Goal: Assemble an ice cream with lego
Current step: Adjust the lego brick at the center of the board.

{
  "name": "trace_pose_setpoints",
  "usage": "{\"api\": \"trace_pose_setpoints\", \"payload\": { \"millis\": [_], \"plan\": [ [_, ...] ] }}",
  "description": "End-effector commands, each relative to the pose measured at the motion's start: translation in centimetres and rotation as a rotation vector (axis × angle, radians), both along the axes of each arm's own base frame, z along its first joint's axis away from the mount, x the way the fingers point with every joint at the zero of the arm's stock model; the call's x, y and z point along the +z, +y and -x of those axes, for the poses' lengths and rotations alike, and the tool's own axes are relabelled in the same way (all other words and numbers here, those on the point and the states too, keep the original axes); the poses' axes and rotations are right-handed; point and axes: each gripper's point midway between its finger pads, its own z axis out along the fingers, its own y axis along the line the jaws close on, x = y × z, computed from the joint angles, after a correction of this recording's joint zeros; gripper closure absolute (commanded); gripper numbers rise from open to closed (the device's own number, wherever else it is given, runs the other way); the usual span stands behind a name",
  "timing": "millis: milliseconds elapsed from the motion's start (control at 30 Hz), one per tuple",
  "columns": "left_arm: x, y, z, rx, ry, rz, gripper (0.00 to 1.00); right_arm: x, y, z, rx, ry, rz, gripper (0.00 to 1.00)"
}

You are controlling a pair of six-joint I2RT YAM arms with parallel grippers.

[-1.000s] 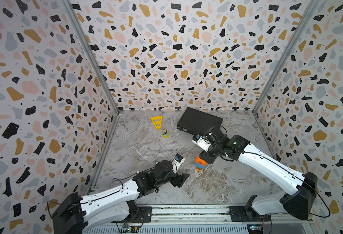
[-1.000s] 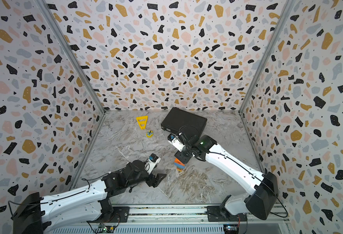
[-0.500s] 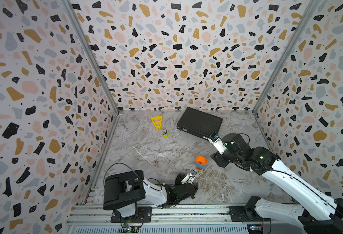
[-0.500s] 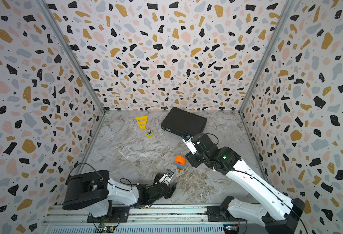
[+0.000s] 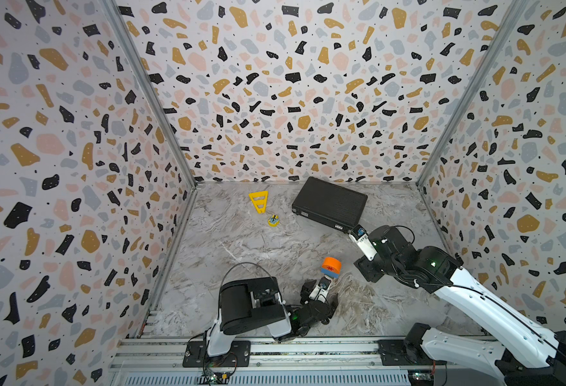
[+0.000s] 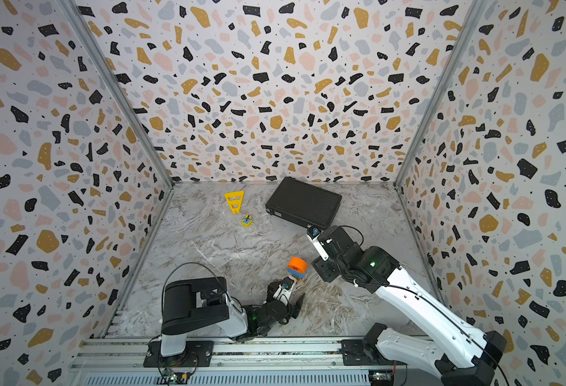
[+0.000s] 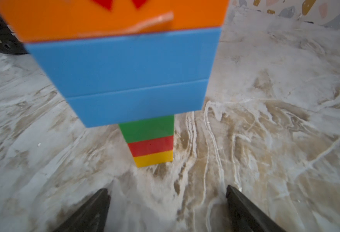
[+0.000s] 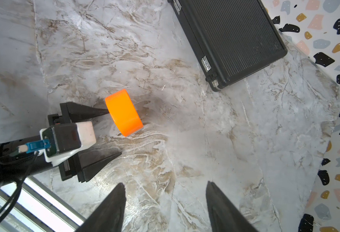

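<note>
Standing upright, ice cream just far of my left gripper, jaws spread, empty; right gripper less near, parted, empty.

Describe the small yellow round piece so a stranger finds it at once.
Find the black case by the back wall; left of it lies a yellow slotted triangle. Near the triangle's narrow end sits the small yellow round piece: round, not slotted, with a dark mark on top.

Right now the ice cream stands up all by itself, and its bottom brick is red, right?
Not quite. The ice cream does stand by itself, but its bottom brick is yellow; the red brick sits just above it. The left wrist view shows this.
</note>
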Motion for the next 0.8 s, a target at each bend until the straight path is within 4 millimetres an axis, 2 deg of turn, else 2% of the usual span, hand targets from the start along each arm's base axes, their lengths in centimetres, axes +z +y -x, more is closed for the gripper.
{"api": "trace_pose_setpoints", "payload": {
  "millis": [0, 167, 367, 767],
  "plan": [
    [1.1, -0.5, -1.3, 0.019, -0.025, 0.095, 0.08, 0.0, -1.1, 0.2, -0.032, -0.006, 0.019, 0.33],
    [0.5, 0.0, -1.9, 0.032, -0.072, 0.136, 0.06, -0.4, -1.3, 0.1, -0.037, 0.003, 0.03, 0.33],
    [-0.9, -0.7, -2.2, 0.024, -0.072, 0.108, 0.05, -0.8, -1.5, 0.1, -0.041, 0.013, 0.036, 0.33],
    [-2.0, -0.8, -3.8, 0.069, -0.107, 0.064, 0.05, -2.2, -1.8, 0.3, -0.045, 0.041, 0.051, 0.33]
  ]
}}
